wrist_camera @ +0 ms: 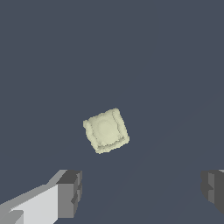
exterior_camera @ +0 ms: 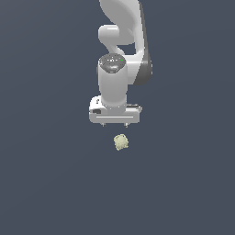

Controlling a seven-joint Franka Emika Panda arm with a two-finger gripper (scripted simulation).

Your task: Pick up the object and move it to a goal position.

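Object lies free just beyond hand, untouched; hand's fingers spread wide.

The object is a small, pale yellow-green lump with a bumpy surface, lying alone on the flat dark grey-blue ground. In the wrist view it shows a roughly square outline with rounded corners, turned slightly askew, and a raised ring-like relief on its upper face. In the exterior view it sits just below centre, toward six o'clock.
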